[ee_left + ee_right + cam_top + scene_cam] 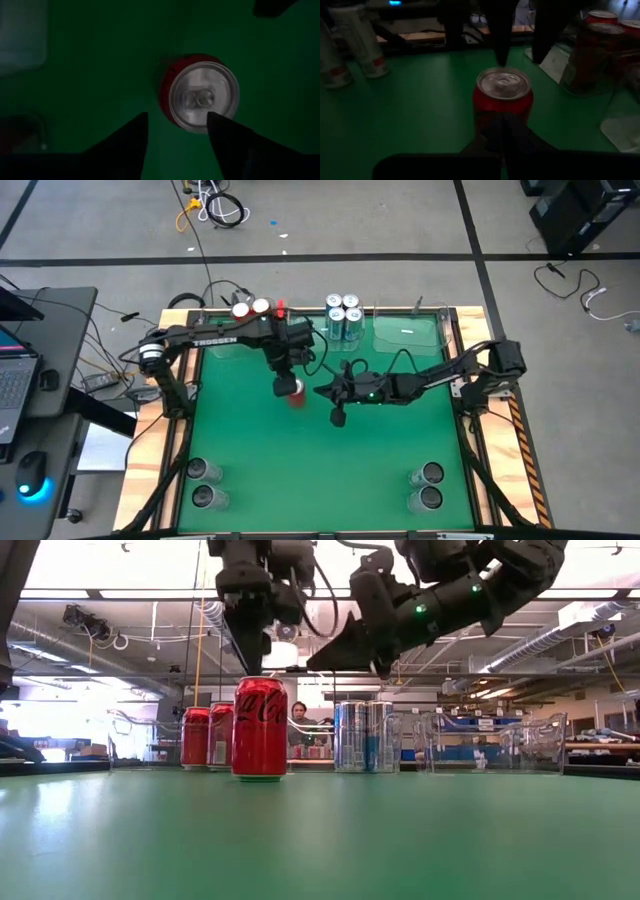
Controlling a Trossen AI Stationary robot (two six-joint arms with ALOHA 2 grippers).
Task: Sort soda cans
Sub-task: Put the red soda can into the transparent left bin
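Green tabletop (330, 470) with wooden border; grey floor with cables around it, laptop desk off to the side. Low view: workshop room behind, ceiling lights, a person far back.

Left arm reaches in from the rear-left corner, wrist pointing straight down over the mid-tabletop. Left pincer (286, 373) hangs directly above an upright red can (291, 389), fingers (131, 140) spread apart, not touching it; nothing held.

Right arm stretches in low from the right edge. Right pincer (338, 418) closed, empty, just beside the red can, tips facing it.

Other cans: red ones (208, 737) in a clear bin (225, 343) at the rear left, blue-and-white cans (344, 315) rear centre, grey cans (203, 483) near-left corner and more (427, 485) near-right corner.
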